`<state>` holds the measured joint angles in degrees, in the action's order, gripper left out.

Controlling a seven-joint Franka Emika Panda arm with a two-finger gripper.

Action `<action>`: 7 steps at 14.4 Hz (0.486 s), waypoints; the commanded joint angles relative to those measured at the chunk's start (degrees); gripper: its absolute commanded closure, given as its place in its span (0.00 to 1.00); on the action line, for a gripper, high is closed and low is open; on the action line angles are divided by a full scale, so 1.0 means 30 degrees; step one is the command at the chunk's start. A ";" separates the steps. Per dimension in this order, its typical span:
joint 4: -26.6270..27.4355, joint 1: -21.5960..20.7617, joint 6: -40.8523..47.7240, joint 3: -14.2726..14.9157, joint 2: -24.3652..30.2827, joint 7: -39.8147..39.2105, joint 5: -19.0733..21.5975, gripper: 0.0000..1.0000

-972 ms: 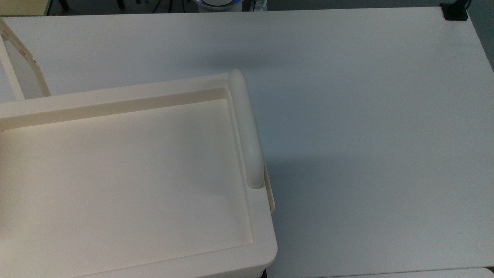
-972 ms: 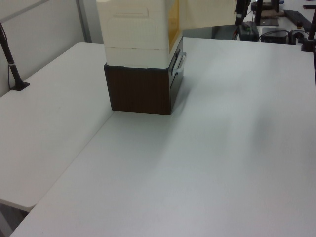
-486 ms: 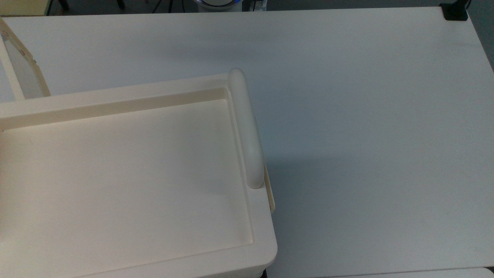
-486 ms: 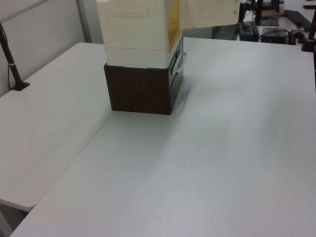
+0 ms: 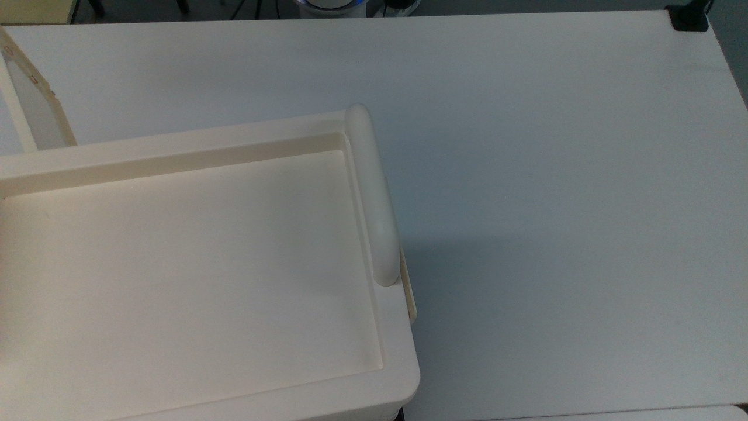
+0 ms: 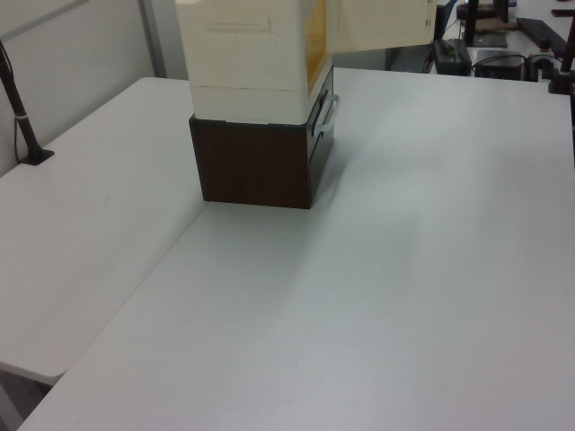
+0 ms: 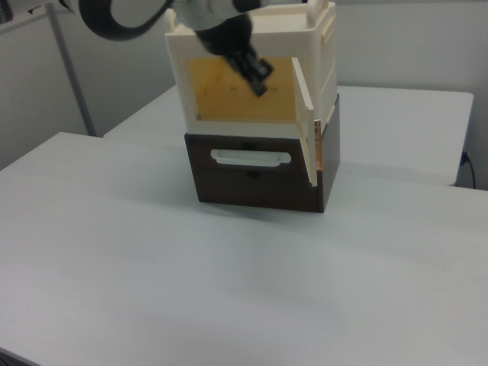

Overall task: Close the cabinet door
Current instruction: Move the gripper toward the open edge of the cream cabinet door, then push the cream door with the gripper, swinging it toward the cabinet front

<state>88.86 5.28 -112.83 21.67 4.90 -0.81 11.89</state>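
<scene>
Gripper point(image 7: 258, 76) sits in the upper middle of the right view, a dark tip hanging in front of the cabinet point(image 7: 252, 69) opening; finger spread cannot be told, the tip reads as one dark lump. Arm body above it is cut off by the frame's top edge. Cabinet door point(image 7: 305, 122) stands open, swung out edge-on at the right view's right side of the opening, its lower corner reaching down over the dark brown base unit point(image 7: 259, 179). Inside the opening a flat yellow-orange back surface point(image 7: 229, 95) shows; contents, if any, cannot be made out. In the top view the door point(image 5: 32, 99) is a sliver at the far upper left, mostly cut off; the recessed tray top point(image 5: 187, 263) fills the lower left with the bar handle point(image 5: 371, 193) along its right edge. In the left view the door point(image 6: 377, 22) juts right at the top centre, the top cropped. White table point(image 6: 404, 269) underneath.
</scene>
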 commanded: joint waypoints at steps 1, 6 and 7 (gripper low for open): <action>0.0146 -0.0003 -0.2840 0.1037 -0.0137 0.1323 0.1075 1.00; 0.0175 0.0347 -0.6009 0.1390 -0.1658 0.2232 0.1134 1.00; 0.0175 0.0465 -0.6389 0.1390 -0.2009 0.2262 0.1134 1.00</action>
<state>89.37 6.00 -127.80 25.74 2.02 4.36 14.24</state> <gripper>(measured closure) 0.991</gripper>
